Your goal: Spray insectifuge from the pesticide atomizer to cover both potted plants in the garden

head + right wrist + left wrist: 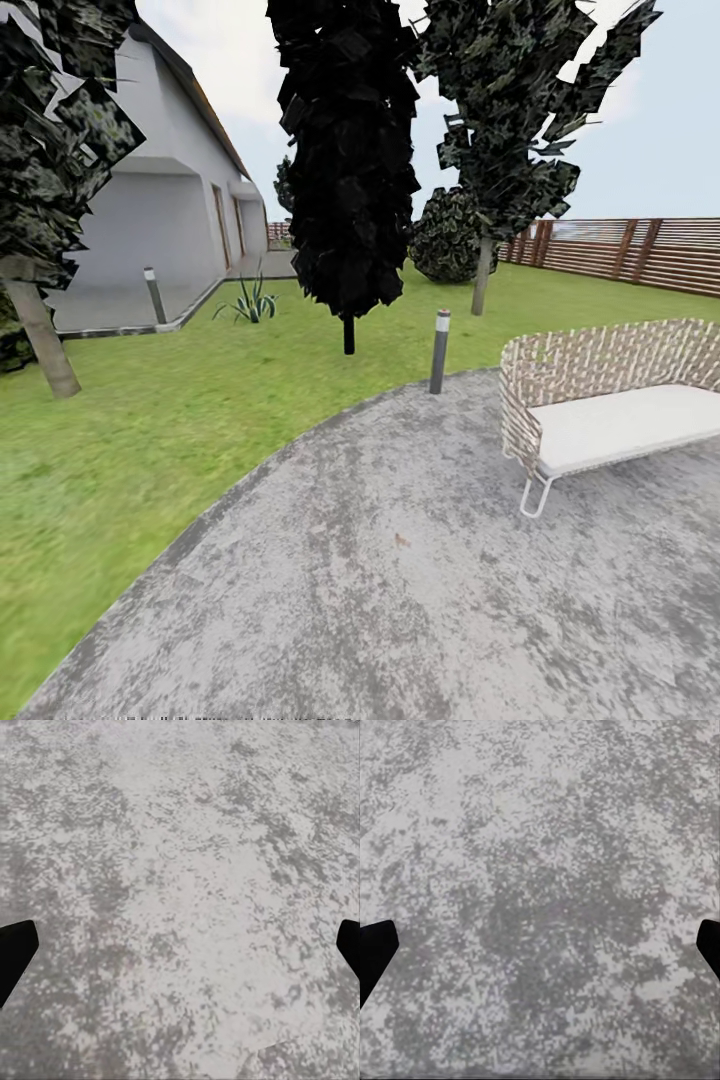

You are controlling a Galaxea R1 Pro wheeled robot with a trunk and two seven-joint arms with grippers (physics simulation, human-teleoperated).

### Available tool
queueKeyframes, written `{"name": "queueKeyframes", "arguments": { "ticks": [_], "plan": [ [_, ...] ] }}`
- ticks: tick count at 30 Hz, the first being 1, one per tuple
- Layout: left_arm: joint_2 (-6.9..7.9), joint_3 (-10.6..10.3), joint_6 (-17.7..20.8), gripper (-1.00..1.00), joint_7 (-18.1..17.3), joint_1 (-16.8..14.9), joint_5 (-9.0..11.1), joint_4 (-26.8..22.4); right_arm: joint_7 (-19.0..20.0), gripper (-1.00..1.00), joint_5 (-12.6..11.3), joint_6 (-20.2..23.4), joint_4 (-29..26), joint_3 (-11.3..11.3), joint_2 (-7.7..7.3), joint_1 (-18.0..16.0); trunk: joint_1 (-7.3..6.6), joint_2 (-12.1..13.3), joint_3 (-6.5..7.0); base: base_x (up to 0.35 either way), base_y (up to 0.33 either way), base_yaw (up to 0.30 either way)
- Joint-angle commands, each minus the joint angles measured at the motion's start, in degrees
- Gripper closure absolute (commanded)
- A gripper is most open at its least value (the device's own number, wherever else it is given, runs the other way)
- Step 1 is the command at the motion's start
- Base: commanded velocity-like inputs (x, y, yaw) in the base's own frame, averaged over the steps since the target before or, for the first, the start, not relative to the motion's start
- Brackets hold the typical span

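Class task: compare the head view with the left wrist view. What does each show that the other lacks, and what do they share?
Head view alone: green lawn, a woven wicker bench with a white cushion, a short grey post light, dark trees, a white house and a brown slatted fence.

Left wrist view alone: the left tool, its two dark fingertips spread at the picture's edges, nothing between them.

Both: the mottled grey paved ground.
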Motion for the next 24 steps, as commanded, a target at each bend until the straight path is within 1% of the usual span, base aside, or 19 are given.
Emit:
{"name": "queueKeyframes", "arguments": {
  "ticks": [1,24],
  "plan": [
    [-0.01,0.0,-0.2,-1.0,0.0,-0.1,0.1,0.1,0.0,-1.0,0.0,-0.2,0.0,0.0,-0.01,0.0,0.22,-0.4,-0.24,0.0,0.0,0.28],
    [0.01,0.0,-0.2,-1.0,0.0,-0.1,0.1,0.2,0.0,-1.0,0.0,-0.2,0.0,0.0,0.01,-0.1,5.27,-9.7,-4.37,0.0,0.0,0.28]
  ]
}}
